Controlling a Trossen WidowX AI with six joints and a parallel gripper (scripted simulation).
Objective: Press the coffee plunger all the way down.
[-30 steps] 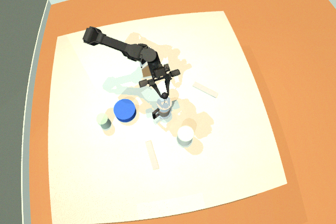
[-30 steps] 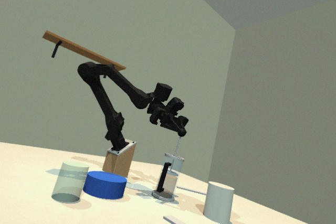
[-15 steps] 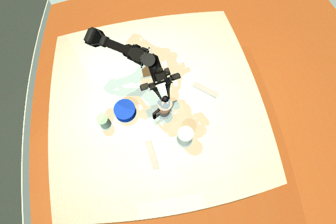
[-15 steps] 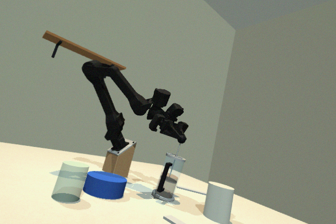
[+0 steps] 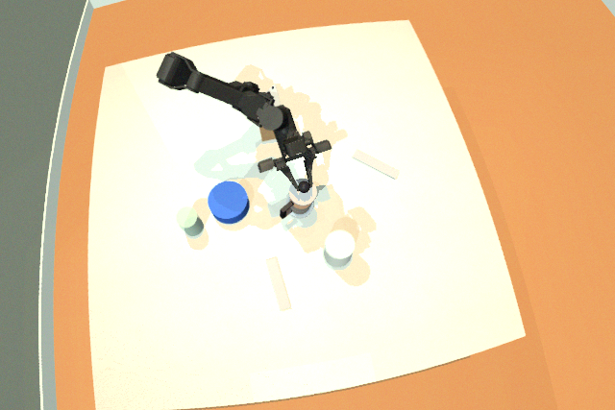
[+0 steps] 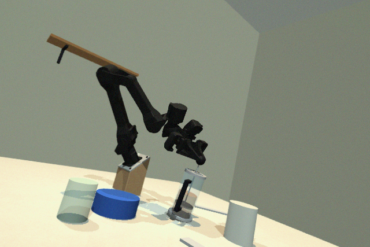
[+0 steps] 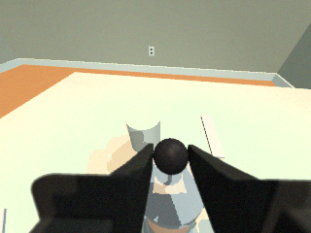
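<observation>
Between the jaws, the gripper [image 7: 170, 157] is pinching the plunger knob [image 7: 170, 155], sitting just above the tilted coffee press [image 6: 187, 196]. A blue disc [image 5: 228, 201] is lying near; a white cylinder [image 5: 339, 247] is standing apart.
</observation>
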